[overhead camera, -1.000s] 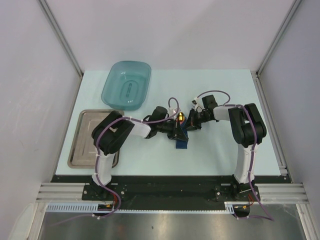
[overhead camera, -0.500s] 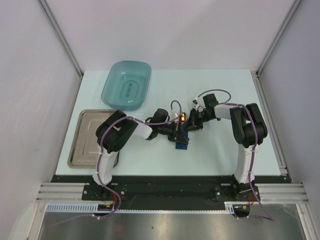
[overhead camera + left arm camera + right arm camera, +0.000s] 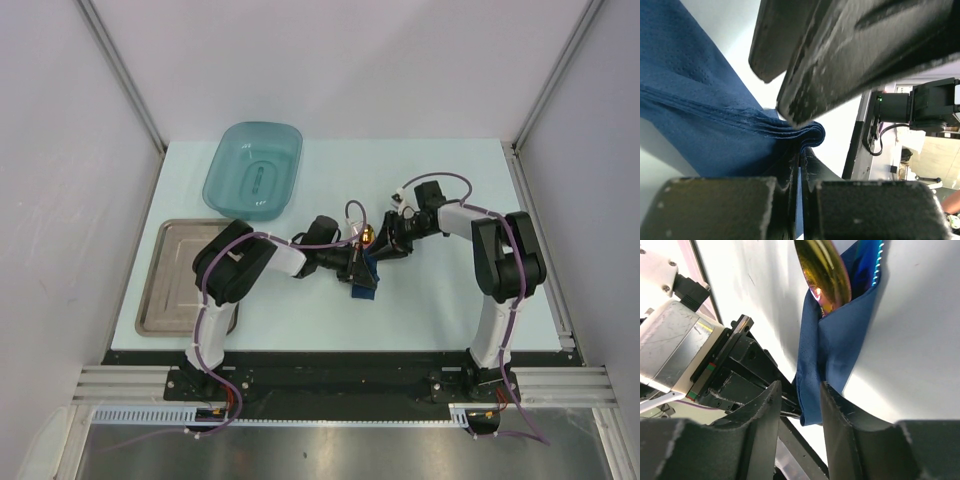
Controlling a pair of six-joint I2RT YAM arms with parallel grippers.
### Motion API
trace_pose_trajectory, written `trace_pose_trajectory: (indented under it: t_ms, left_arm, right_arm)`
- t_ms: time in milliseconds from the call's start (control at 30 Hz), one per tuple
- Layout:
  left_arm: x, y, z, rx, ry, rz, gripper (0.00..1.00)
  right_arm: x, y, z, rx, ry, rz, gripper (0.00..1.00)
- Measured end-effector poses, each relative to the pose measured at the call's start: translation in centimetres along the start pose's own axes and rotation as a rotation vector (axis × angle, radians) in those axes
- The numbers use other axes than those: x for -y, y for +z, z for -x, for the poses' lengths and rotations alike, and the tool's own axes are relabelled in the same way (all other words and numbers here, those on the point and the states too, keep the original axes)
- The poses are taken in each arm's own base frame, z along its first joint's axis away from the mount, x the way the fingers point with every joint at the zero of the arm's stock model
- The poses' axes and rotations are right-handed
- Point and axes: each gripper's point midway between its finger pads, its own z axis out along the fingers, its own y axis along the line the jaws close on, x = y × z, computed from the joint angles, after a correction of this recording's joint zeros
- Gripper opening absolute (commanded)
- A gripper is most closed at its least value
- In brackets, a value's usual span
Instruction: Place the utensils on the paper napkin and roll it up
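Tray of grey-brown plastic (image 3: 170, 275) lies along the worktop's (image 3: 440, 300) left edge toward the near-left corner. A translucent teal tub (image 3: 253, 170) stands beyond it at the far-left corner. The left arm (image 3: 225, 280) rises from the near edge, bends over the tray's right rim and reaches rightward to the middle of the worktop. There the left gripper (image 3: 355, 268) meets the paper napkin (image 3: 364, 284), which is dark navy and gathered into a narrow bundle running from near to far. The bundle's near end shows below the two grippers in the top view. In the left wrist view the left gripper (image 3: 800, 195) has its jaws pressed together on a folded edge of the napkin (image 3: 700, 110), with the layers bunched just above the fingertips. The utensils sit wrapped inside the bundle, and the spoon's gold bowl (image 3: 367, 236) pokes out of its far end. The right wrist view shows that bowl (image 3: 822, 270) beside an iridescent blue serrated piece (image 3: 871, 262), both emerging from the napkin (image 3: 840, 340). The right gripper (image 3: 387, 244) sits just right of the bundle's far part. Up close, the right gripper (image 3: 800, 390) has its jaws standing apart with a lower fold of the napkin in the gap between them. Whether either finger touches the paper cannot be told. The right arm (image 3: 500, 260) arches back to its base at the near edge.
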Motion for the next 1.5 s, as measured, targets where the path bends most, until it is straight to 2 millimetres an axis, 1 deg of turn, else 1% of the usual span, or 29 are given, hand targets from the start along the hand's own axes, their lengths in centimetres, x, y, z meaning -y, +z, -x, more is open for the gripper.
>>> trace_pose_trajectory:
  t_ms: [167, 333, 433, 467, 567, 633, 667, 733, 767, 867, 1033, 1067, 1200, 1333, 1367, 1500]
  left_arm:
    - [0.0, 0.0, 0.0, -0.005, 0.018, -0.004, 0.02]
    - [0.0, 0.0, 0.0, -0.007, 0.031, -0.004, 0.02]
    - [0.0, 0.0, 0.0, -0.011, 0.035, -0.003, 0.03]
    - [0.0, 0.0, -0.1, -0.013, 0.036, -0.003, 0.04]
    - [0.0, 0.0, -0.1, -0.014, 0.044, -0.002, 0.11]
    - [0.0, 0.0, -0.1, -0.012, 0.045, -0.002, 0.14]
    - [0.0, -0.1, -0.1, -0.011, 0.046, -0.002, 0.18]
    - [0.2, -0.5, -0.3, -0.005, 0.047, -0.004, 0.22]
    - [0.3, -0.8, -0.4, -0.002, 0.044, -0.003, 0.27]
    - [0.6, -1.9, -0.6, 0.010, 0.025, -0.001, 0.36]
    - [1.7, -4.0, -0.4, 0.046, -0.014, -0.005, 0.36]
    - [2.2, -4.6, -0.1, 0.059, -0.021, -0.009, 0.34]
    - [2.9, -5.8, 0.8, 0.096, -0.031, -0.012, 0.27]
    - [2.5, -6.0, 1.1, 0.113, -0.043, 0.008, 0.19]
    - [2.5, -5.9, 1.1, 0.111, -0.044, 0.009, 0.18]
    - [2.3, -4.8, 0.9, 0.088, -0.042, 0.006, 0.16]
  right_arm:
    - [-0.2, 0.5, -0.4, -0.012, -0.018, -0.009, 0.41]
    - [0.3, 1.3, -0.7, -0.022, -0.042, -0.040, 0.41]
    - [0.8, 1.9, -1.0, -0.034, -0.050, -0.060, 0.30]
    - [0.9, 1.9, -1.1, -0.035, -0.056, -0.066, 0.20]
    - [1.4, 2.1, -1.0, -0.029, -0.083, -0.093, 0.07]
    - [1.8, 2.0, -0.9, -0.025, -0.095, -0.113, 0.01]
    - [1.9, 2.0, -0.9, -0.024, -0.098, -0.117, 0.00]
    - [2.0, 2.0, -0.9, -0.023, -0.102, -0.122, 0.00]
    - [2.1, 2.0, -0.9, -0.023, -0.102, -0.124, 0.00]
    - [2.1, 2.0, -0.9, -0.023, -0.108, -0.124, 0.00]
    - [2.2, 2.0, -0.9, -0.021, -0.112, -0.122, 0.00]
    - [2.2, 2.0, -0.9, -0.021, -0.112, -0.119, 0.00]
    - [2.3, 2.0, -0.9, -0.018, -0.112, -0.108, 0.00]
    - [2.3, 1.9, -0.8, -0.015, -0.110, -0.093, 0.00]
    - [2.3, 1.9, -0.8, -0.015, -0.109, -0.091, 0.00]
    - [2.3, 1.8, -0.8, -0.014, -0.106, -0.086, 0.00]
